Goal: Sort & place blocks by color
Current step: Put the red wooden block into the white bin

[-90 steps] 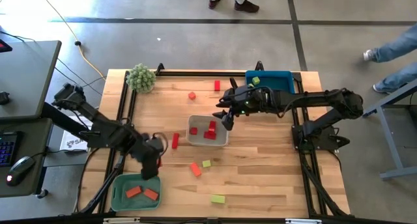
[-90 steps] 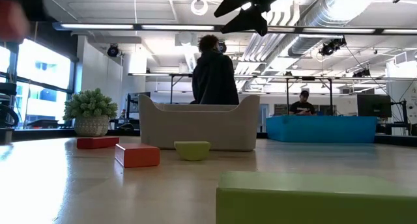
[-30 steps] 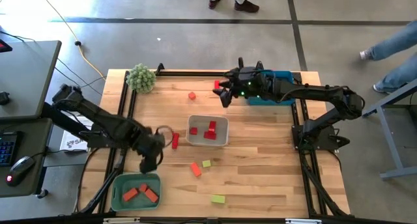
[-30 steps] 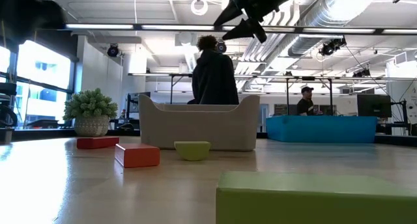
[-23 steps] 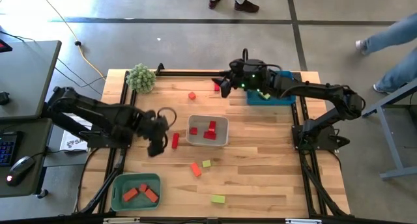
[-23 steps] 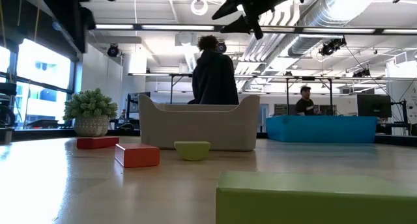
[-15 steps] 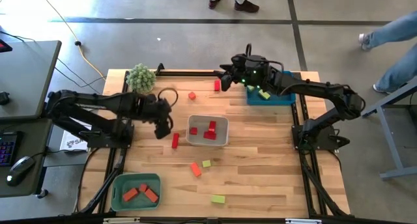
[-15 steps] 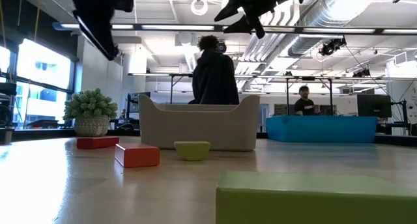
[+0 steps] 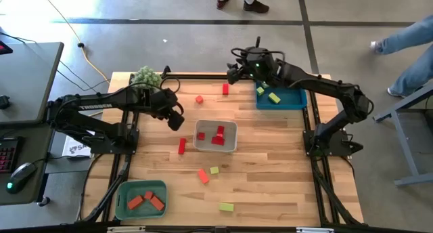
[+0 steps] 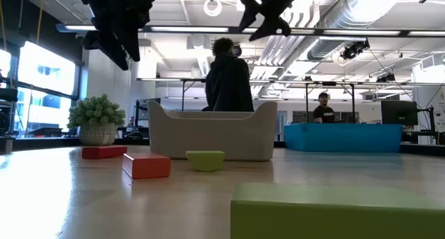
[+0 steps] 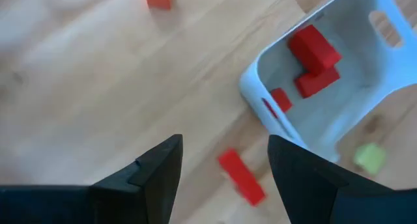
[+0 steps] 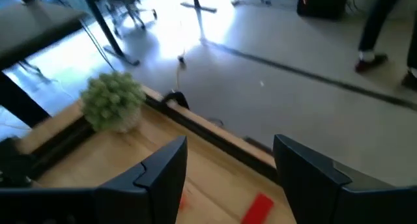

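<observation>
Loose blocks lie on the wooden table: a red cube, a red bar near the far edge, a red bar, an orange-red block and two yellow-green blocks. My left gripper hangs open and empty above the table, left of the white tray. The left wrist view shows the red bar below its fingers. My right gripper hangs open and empty over the far edge, close to the far red bar.
The white tray holds red blocks. A blue tray at the far right holds yellow-green blocks, and a green tray at the near left holds orange-red blocks. A fuzzy green plant stands at the far left corner. People move beyond the table.
My left gripper has swung from above the green tray toward the far edge and the right, and now stands beside the white tray. My right gripper has moved toward the far edge, past the far red bar. An orange-red block has gone from my left gripper into the green tray.
</observation>
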Motion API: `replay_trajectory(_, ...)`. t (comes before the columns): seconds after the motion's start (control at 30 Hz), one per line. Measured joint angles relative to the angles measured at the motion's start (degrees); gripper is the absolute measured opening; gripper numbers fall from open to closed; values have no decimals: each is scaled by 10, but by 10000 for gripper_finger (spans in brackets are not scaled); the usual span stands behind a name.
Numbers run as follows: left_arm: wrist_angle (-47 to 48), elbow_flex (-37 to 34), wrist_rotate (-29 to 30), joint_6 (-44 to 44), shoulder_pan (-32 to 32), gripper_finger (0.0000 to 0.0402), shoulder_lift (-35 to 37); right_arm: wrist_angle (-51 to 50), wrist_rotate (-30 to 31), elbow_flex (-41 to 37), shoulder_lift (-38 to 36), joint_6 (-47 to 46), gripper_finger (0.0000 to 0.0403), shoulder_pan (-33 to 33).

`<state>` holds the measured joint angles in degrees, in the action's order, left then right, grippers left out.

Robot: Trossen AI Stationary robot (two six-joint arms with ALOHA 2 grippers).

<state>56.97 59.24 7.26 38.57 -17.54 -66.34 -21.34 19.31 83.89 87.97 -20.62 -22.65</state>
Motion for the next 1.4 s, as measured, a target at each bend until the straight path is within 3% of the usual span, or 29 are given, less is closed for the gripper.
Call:
replay_trajectory(0.3,-1,-31,-25,163,40,214,0,-70,-41,6,4,13,216,-41)
replay_trajectory(0.57,-24,-60,10,289,91,214,-34,-68,-100,6,4,56,216,-72)
replay_trajectory(1.0,-72,-61,2,339,131,214,-175,-68,-140,6,4,64,216,-101)
replay_trajectory(1.4,-72,-61,-16,388,169,214,-228,-81,-165,6,4,81,216,-99)
